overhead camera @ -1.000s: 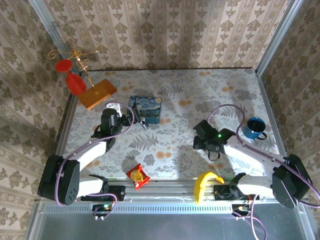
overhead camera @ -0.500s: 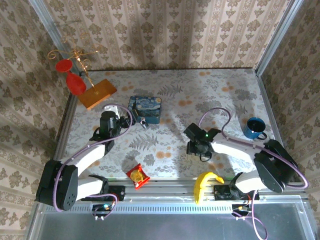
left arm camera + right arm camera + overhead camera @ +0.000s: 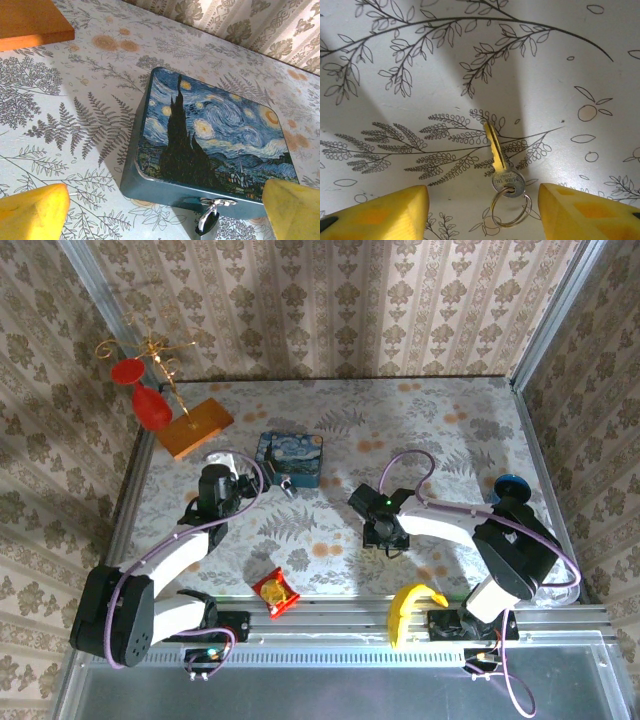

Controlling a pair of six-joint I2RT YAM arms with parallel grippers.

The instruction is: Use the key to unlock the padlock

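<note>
**Key flat under open fingers, padlock at the tin**

Top view: the padlock (image 3: 287,487) hangs at 6 o'clock of the blue tin (image 3: 291,453), with the left arm (image 3: 215,490) at its 9 o'clock.

Left wrist: the left fingers (image 3: 35,212) are spread open and empty, short of the padlock (image 3: 207,220).

Right wrist: the right fingers (image 3: 380,212) are open either side of the key (image 3: 495,145), which lies on the table (image 3: 560,65) with its blade toward 12 o'clock. Lying flat and thin, the key could skid, or the fingers might catch only its ring (image 3: 509,207)

The table (image 3: 440,420) has a pale top printed with ferns and orange flowers. On it stand a blue painted tin (image 3: 291,459) left of the middle, a wooden block (image 3: 196,428) far left and a blue mug (image 3: 513,488) at the right. A red snack packet (image 3: 275,591) lies near the front edge, and a brass key (image 3: 495,147) on its ring lies flat.
</note>
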